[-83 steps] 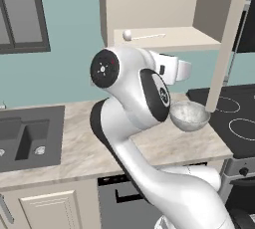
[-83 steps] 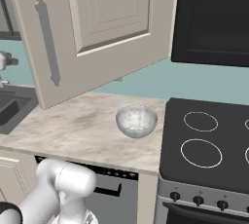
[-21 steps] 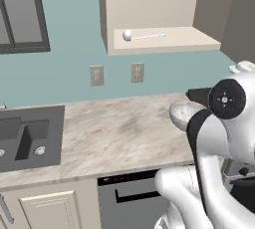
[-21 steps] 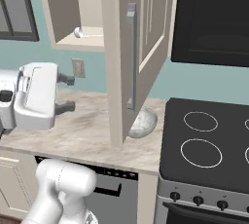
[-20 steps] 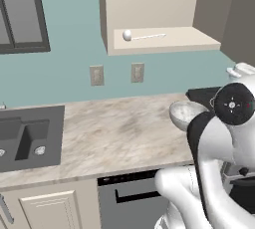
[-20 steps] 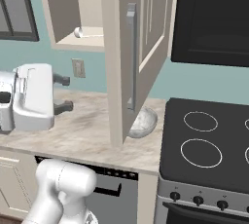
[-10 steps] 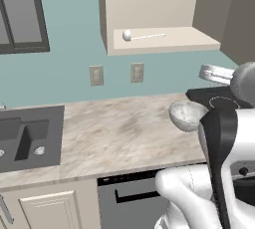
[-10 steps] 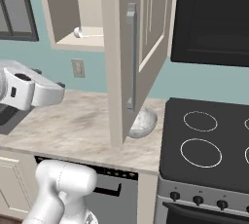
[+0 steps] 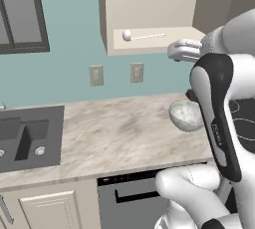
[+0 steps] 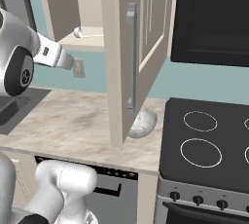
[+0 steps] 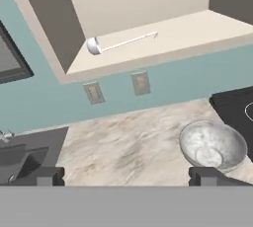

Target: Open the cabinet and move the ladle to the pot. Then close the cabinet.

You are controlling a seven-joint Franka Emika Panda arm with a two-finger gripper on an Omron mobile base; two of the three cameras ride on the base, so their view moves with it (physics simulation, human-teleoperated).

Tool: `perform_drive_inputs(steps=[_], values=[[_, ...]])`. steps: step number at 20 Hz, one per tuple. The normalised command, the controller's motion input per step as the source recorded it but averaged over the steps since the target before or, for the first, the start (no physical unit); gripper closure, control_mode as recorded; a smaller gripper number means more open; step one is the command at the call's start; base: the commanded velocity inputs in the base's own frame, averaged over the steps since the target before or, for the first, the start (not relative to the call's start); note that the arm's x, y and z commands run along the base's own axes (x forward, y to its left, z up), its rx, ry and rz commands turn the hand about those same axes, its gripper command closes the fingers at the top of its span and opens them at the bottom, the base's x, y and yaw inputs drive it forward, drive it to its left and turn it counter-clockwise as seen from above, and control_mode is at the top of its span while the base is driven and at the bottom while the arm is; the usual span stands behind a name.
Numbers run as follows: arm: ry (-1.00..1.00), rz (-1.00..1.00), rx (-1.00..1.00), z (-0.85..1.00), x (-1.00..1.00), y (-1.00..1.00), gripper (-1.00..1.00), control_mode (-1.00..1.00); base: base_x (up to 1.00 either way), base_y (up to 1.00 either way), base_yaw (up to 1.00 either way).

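The beige upper cabinet (image 9: 149, 9) stands open, its door (image 10: 146, 38) swung out with the silver bar handle (image 10: 131, 57) facing me. The ladle (image 9: 128, 35) lies on the cabinet's shelf, round scoop to the left and thin handle pointing right; the hand view shows the ladle (image 11: 94, 46) up ahead and to the left. My gripper (image 9: 175, 52) hovers in front of the shelf's edge, right of the ladle and a little lower, apart from it. In the hand view the gripper (image 11: 127, 177) is open, with nothing between its fingertips (image 11: 47, 176). The pot is on the counter beside the stove.
The speckled grey-white pot (image 9: 187, 115) sits on the marble counter (image 9: 114, 133) beside the black stove (image 10: 209, 140). A dark sink (image 9: 25, 138) lies at the left. Two wall outlets (image 9: 96, 75) are below the shelf. The open door hangs over the counter's right part.
My arm has swung and the hand has risen up and left, from beside the pot to shelf height. The cabinet door stays open and the ladle has not moved.
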Motion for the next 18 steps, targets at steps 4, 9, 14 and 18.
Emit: perform_drive_inputs(steps=[4, 9, 14, 18], values=[[0.1, 0.23, 0.05, 0.0, 0.68, 0.34, -1.0, -1.0, 0.0, 0.0, 0.0], [0.06, 0.16, 0.07, 0.0, 0.71, 0.15, -1.0, -1.0, 0.0, 0.0, 0.0], [0.0, 0.11, 0.02, 0.0, 0.66, 0.01, -1.0, -1.0, 0.0, 0.0, 0.0], [0.0, 0.09, 0.0, 0.0, 0.58, 0.0, -1.0, -1.0, 0.0, 0.0, 0.0]])
